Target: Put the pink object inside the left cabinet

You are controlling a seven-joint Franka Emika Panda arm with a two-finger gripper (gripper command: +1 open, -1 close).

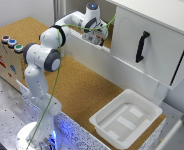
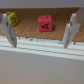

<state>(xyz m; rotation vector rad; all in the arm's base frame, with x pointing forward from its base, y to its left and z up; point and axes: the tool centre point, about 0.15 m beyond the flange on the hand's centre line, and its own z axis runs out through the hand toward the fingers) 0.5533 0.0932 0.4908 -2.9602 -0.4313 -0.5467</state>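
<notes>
Pink cube [image 2: 45, 23] upright (letter-face outward)

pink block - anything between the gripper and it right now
Nothing visible: in the wrist view the pink block sits on the cabinet's cork floor beyond the open gripper, the gap clear.

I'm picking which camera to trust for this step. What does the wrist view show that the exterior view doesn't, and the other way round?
Only the wrist view shows a pink block and a yellow-green block resting on the cork floor, framed between the open fingers.

Only the exterior view shows the whole arm, the white tray, the panel with a black handle and the coloured buttons.

Both show the gripper reaching over the cabinet's low white front wall.
</notes>
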